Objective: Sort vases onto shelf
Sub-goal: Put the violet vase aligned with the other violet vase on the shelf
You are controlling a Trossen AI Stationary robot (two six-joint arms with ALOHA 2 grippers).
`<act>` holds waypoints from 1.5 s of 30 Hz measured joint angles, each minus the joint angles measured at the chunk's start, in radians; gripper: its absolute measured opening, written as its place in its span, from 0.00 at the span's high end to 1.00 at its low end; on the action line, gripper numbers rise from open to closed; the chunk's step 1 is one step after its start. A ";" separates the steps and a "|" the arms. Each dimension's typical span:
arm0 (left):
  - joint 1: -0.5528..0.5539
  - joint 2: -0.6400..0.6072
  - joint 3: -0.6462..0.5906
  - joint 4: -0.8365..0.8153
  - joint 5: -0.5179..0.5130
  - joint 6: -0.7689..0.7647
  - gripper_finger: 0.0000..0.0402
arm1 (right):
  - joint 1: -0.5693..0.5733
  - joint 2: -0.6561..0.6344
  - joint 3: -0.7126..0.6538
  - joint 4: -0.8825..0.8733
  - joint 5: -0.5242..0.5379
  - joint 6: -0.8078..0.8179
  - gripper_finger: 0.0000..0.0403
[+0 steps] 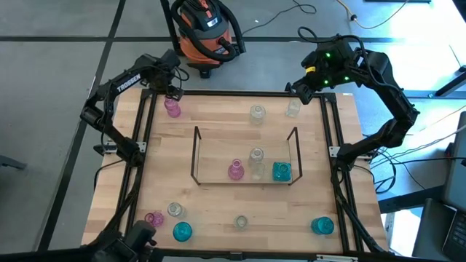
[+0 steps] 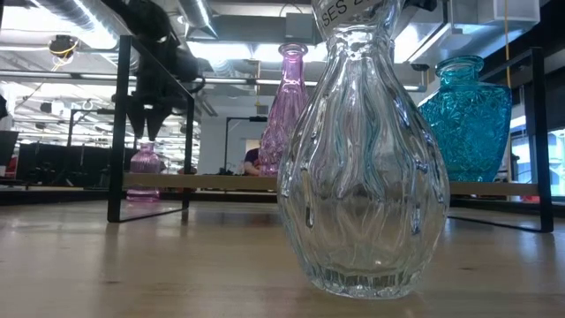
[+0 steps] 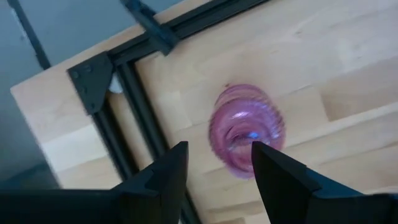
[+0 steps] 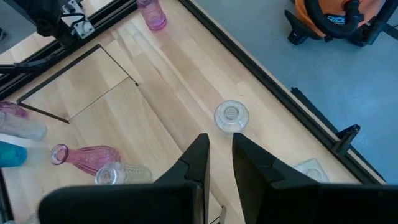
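Observation:
A small pink vase (image 1: 172, 108) stands upright on its base at the table's far left corner; it also shows in the left wrist view (image 3: 245, 130) and the low view (image 2: 146, 166). My left gripper (image 3: 217, 158) is open, pointing down just above this vase with a finger on either side of its top. It touches nothing that I can see. The wire shelf (image 1: 195, 156) at mid-table holds a pink vase (image 1: 235, 170), two clear vases (image 1: 256, 161) and a teal vase (image 1: 281, 172). My right gripper (image 4: 221, 149) hangs at the far right with a narrow gap between its fingers, empty.
Two clear vases (image 1: 257, 113) (image 1: 293, 109) stand near the far edge. Near the front edge are a pink vase, clear vases (image 1: 175, 209) (image 1: 241, 221) and teal vases (image 1: 182, 231) (image 1: 322, 225). A black frame (image 1: 240, 93) edges the table.

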 joint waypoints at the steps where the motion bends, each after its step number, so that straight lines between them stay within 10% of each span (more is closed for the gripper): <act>1: 0.003 0.000 0.000 -0.008 -0.006 0.000 0.58 | 0.000 0.000 0.000 0.000 -0.003 0.001 0.87; 16: 0.010 -0.015 -0.153 0.085 0.066 -0.007 0.60 | 0.000 0.000 0.000 0.000 -0.017 -0.002 0.87; 25: 0.010 -0.012 -0.109 0.046 0.190 0.055 0.95 | 0.000 0.000 0.000 0.000 -0.029 0.020 0.87; 34: -0.025 -0.049 -0.115 -0.041 0.272 0.068 0.95 | 0.001 0.000 0.000 0.001 -0.055 0.045 0.87; 45: -0.236 -0.111 0.266 -0.172 0.265 -0.010 0.96 | 0.001 0.000 0.000 0.000 -0.072 0.046 0.87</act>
